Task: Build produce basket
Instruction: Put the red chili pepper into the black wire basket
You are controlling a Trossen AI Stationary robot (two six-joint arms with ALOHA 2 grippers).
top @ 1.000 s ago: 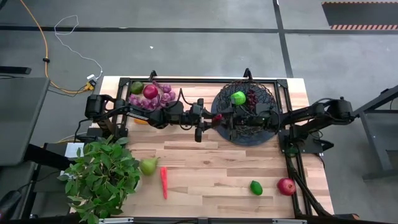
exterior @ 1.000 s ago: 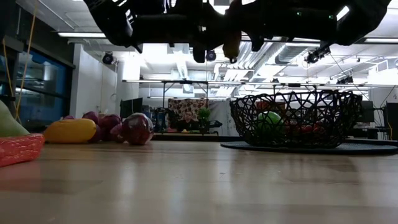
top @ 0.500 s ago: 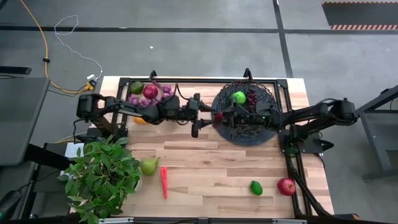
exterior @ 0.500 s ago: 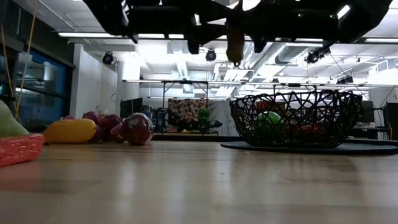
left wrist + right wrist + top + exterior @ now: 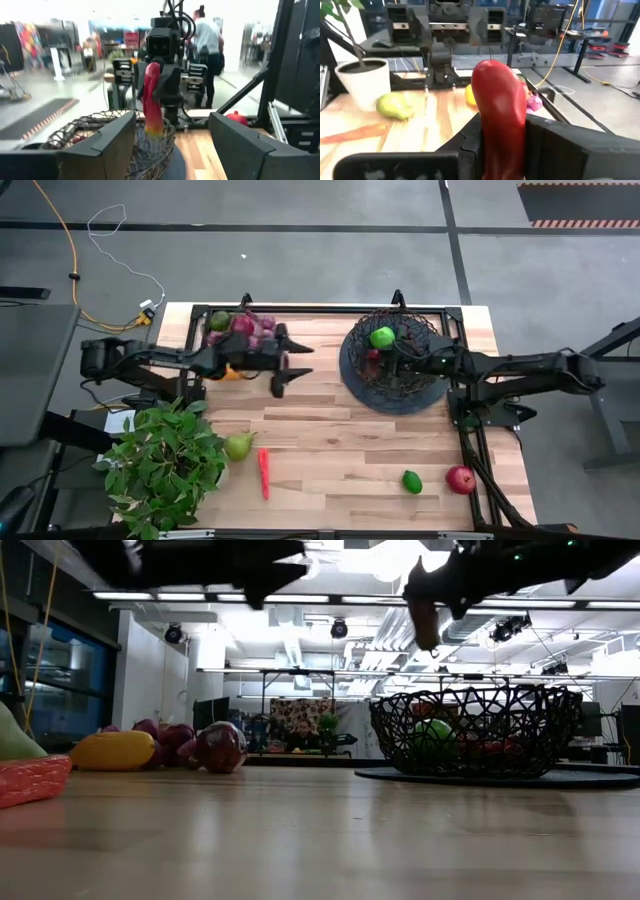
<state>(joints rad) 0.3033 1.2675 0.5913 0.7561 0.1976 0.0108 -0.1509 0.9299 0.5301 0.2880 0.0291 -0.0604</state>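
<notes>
My right gripper (image 5: 374,358) is shut on a red chilli pepper (image 5: 499,105), high over the left part of the black wire basket (image 5: 400,385). In the low view the pepper (image 5: 424,622) hangs above the basket's left rim (image 5: 380,715). A green lime (image 5: 383,336) and something red lie in the basket. My left gripper (image 5: 291,366) stands open and holds nothing, left of the basket, its fingers (image 5: 112,142) level and facing the pepper (image 5: 152,100). My right gripper pinches the chilli pepper's middle (image 5: 501,137) between its two fingers. The fingers come level from the table's right side and lie across the pepper. The pepper stands upright, its yellowish end (image 5: 155,131) down, lifted clear above the basket.
Grapes, an apple and a lime (image 5: 240,330) are piled at the far left. A pear (image 5: 239,446), a second chilli (image 5: 264,472), a lime (image 5: 411,481) and an apple (image 5: 460,479) lie near the front edge. A potted plant (image 5: 165,465) fills the near left corner.
The two grippers met just left of the basket with the pepper between them. My left gripper has opened, let go and drawn back toward the table's left edge. My right gripper has pulled toward the right with the pepper, which now hangs over the basket.
</notes>
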